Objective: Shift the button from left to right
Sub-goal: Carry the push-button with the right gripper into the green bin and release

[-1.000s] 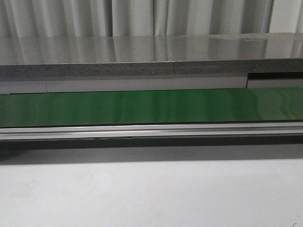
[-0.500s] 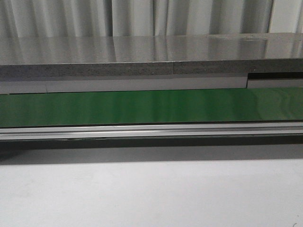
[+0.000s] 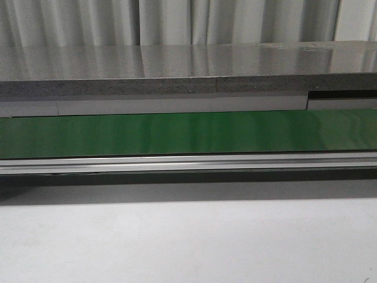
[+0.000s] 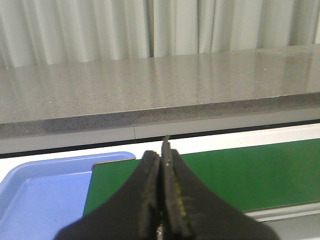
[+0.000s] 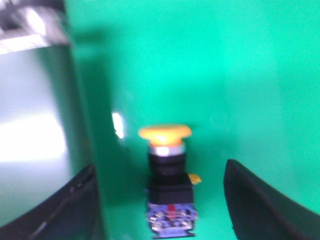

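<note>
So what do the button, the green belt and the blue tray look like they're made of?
The button: apparently a glossy yellow-orange plastic cap, a shiny metal-looking collar and a matte black body, though the picture is blurred. The green belt: smooth, slightly sheeny, probably rubber or PVC. The blue tray: likely moulded plastic, with rounded rim and even colour.

The black left pincer (image 4: 161,200) has its two fingers pressed flat together, tips touching, pointing level and forward. The black right pincer (image 5: 162,200) points down with its two dark fingers (image 5: 260,205) spread wide apart, gripping nothing. Neither arm appears in the front view.
</note>
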{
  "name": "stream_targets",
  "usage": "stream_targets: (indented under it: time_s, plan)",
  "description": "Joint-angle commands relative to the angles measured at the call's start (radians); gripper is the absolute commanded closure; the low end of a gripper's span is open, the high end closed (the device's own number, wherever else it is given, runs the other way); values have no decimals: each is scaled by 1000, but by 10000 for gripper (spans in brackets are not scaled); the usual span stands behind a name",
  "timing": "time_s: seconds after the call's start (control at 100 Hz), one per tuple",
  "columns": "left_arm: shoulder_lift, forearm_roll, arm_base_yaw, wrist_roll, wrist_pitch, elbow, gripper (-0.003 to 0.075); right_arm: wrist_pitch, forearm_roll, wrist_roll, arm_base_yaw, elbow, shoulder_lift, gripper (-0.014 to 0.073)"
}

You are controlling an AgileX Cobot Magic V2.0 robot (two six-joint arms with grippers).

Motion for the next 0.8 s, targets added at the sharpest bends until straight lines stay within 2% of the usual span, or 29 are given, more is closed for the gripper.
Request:
stream_targets:
  time_s: [0.0,0.11,0.47,0.59,0.79]
  plan:
    - [11,-18,-7,-6,-76,-28,741,-63,85,1,2,-32,-115,62]
    - [11,-18,-7,-6,-76,-28,741,-97,144,-4,37,-32,-193,62]
    - [11,-18,-7,-6,-76,-28,741,-223,149,-4,240,21,-473,64]
    - [11,-18,-7,-6,-76,-28,741,-305,149,-4,294,108,-585,64]
    - [11,-18,-7,-6,-76,-28,741,-489,149,-4,372,353,-804,64]
